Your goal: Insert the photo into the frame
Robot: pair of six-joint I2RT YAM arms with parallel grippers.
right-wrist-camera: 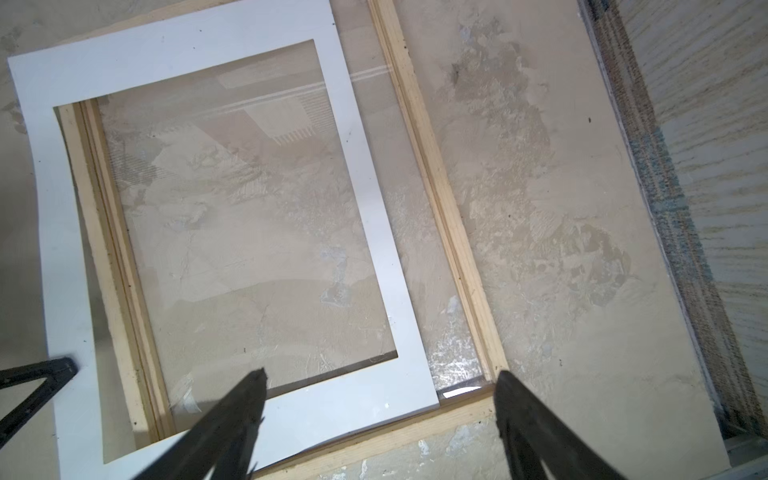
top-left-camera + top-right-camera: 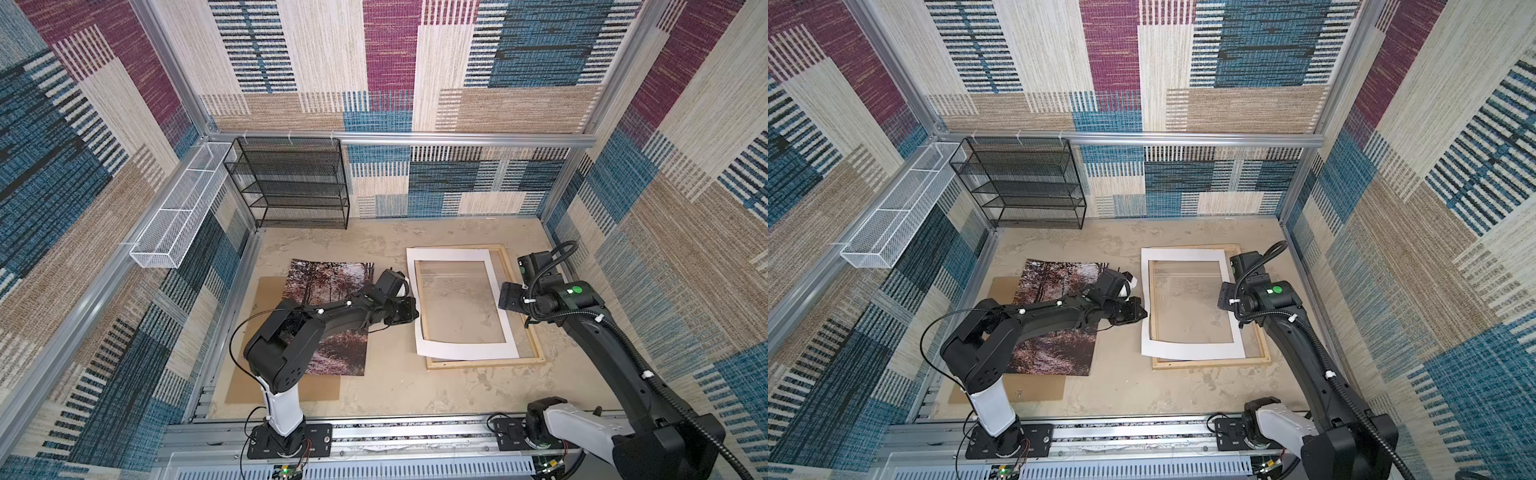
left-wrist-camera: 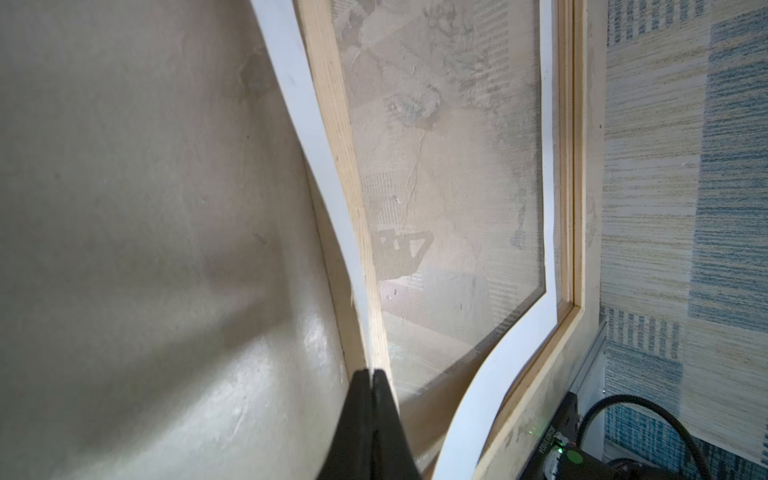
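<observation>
A: The left claw is nearest: fingers pressed together, it seems on the edge of the mat, which bows up from the frame.
B: And the right claw?
A: Jaws wide apart, above the frame's right side.
B: Where is the photo?
A: Face up on the board, left of the frame and apart from both claws.
B: Room to move?
A: A narrow strip of table between photo and frame; more in front. The frame's right side is near the wall.
B: Hidden?
A: The left arm covers the photo's middle.
</observation>
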